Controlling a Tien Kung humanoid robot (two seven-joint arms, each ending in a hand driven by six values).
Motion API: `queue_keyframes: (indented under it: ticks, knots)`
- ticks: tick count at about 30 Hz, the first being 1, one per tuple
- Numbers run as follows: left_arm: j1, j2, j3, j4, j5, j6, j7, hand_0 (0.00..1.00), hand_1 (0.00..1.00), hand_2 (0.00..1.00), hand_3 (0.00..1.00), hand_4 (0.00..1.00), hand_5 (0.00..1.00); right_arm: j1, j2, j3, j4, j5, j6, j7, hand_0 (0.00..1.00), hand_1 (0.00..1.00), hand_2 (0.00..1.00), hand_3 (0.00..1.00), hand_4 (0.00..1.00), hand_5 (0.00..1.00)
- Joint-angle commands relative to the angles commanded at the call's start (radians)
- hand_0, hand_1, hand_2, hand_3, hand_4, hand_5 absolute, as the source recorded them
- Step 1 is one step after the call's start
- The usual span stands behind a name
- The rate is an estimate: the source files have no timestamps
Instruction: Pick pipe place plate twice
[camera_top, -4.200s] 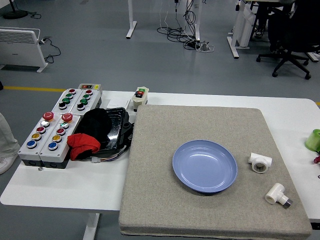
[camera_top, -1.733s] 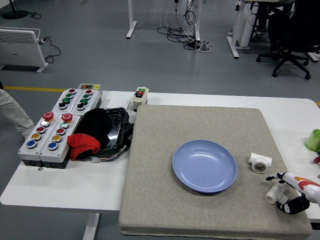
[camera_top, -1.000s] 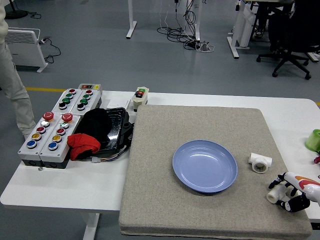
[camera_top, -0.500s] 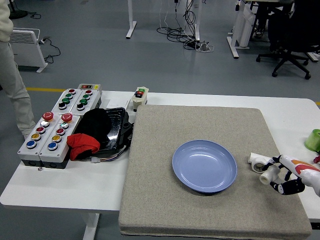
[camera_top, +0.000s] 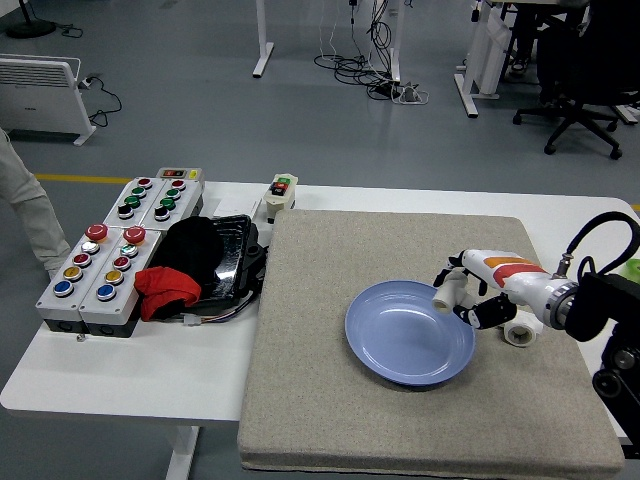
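Observation:
A blue plate (camera_top: 400, 340) lies on the grey mat (camera_top: 320, 420) right of the middle. My right hand (camera_top: 466, 297) hovers over the plate's right rim, fingers curled on a white pipe fitting (camera_top: 449, 292). A second white pipe fitting (camera_top: 519, 331) lies on the mat just right of the plate, partly hidden behind my right forearm. The left hand does not show in the head view.
Two grey button boxes (camera_top: 95, 272) stand at the table's left, with a black tray (camera_top: 230, 262) holding black and red cloth beside them. A small switch box (camera_top: 280, 195) sits at the mat's far edge. A person's leg (camera_top: 22, 205) stands left of the table.
My right hand came in from the right, closed on the nearer pipe fitting, lifted it off the mat and carried it left to above the plate's right rim. The person at left has walked about.

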Motion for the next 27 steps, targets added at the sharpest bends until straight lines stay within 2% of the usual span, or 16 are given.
queue_keyframes:
  ticks: [3, 5, 6, 9, 11, 12, 17, 18, 23, 24, 27]
  knots:
    - [-0.002, 0.0, 0.0, 0.0, 0.0, 0.002, 0.001, 0.645, 0.63, 0.687, 0.651, 0.355, 0.998, 0.058, 0.035, -0.067, -0.095, -0.005, -0.005, 0.016, 0.457, 0.552, 0.542, 0.604, 0.54, 0.003]
    - [-0.002, 0.0, -0.001, 0.0, 0.0, 0.002, 0.0, 0.645, 0.63, 0.687, 0.651, 0.355, 0.998, 0.075, 0.048, -0.095, -0.143, -0.011, -0.012, 0.028, 0.457, 0.552, 0.542, 0.604, 0.54, 0.003]
    - [-0.001, 0.0, -0.002, 0.0, -0.001, 0.003, 0.0, 0.647, 0.63, 0.687, 0.651, 0.355, 0.998, 0.08, 0.053, -0.105, -0.167, -0.012, -0.015, 0.032, 0.509, 0.589, 0.575, 0.612, 0.54, 0.006]
    - [-0.002, 0.0, -0.002, 0.0, 0.0, 0.004, 0.0, 0.647, 0.63, 0.687, 0.651, 0.355, 0.998, 0.09, 0.063, -0.134, -0.224, -0.03, -0.022, 0.043, 0.509, 0.589, 0.575, 0.612, 0.54, 0.006]
    - [-0.001, 0.0, -0.002, 0.0, -0.001, 0.004, -0.001, 0.647, 0.63, 0.687, 0.651, 0.355, 0.998, 0.092, 0.066, -0.145, -0.245, -0.035, -0.023, 0.045, 0.509, 0.589, 0.575, 0.612, 0.54, 0.006]
    - [-0.001, 0.0, -0.002, 0.0, -0.002, 0.004, -0.001, 0.646, 0.629, 0.687, 0.652, 0.358, 0.998, 0.093, 0.067, -0.151, -0.256, -0.038, -0.024, 0.047, 0.685, 0.687, 0.685, 0.685, 0.547, 0.012]
    - [0.0, -0.001, 0.001, 0.0, -0.003, 0.004, -0.001, 0.646, 0.629, 0.687, 0.652, 0.358, 0.998, 0.094, 0.069, -0.162, -0.289, -0.056, -0.031, 0.057, 0.685, 0.687, 0.685, 0.685, 0.547, 0.012]
    - [0.0, -0.001, 0.001, 0.0, -0.003, 0.004, 0.0, 0.645, 0.628, 0.687, 0.651, 0.358, 0.998, 0.094, 0.068, -0.163, -0.294, -0.06, -0.029, 0.062, 0.802, 0.769, 0.834, 0.734, 0.58, 0.052]
    - [0.0, -0.001, -0.003, -0.001, -0.001, 0.004, 0.0, 0.645, 0.628, 0.687, 0.651, 0.358, 0.998, 0.094, 0.063, -0.168, -0.303, -0.072, -0.019, 0.063, 0.802, 0.769, 0.834, 0.734, 0.58, 0.052]
    - [0.001, -0.001, -0.003, -0.001, -0.001, 0.004, 0.0, 0.644, 0.628, 0.687, 0.651, 0.358, 0.998, 0.093, 0.062, -0.166, -0.302, -0.075, -0.016, 0.065, 0.896, 0.846, 0.964, 0.881, 0.665, 0.121]
    - [0.002, -0.001, -0.003, 0.0, -0.002, 0.004, 0.0, 0.644, 0.628, 0.687, 0.651, 0.358, 0.998, 0.092, 0.061, -0.163, -0.298, -0.077, -0.007, 0.062, 0.896, 0.846, 0.964, 0.881, 0.665, 0.121]
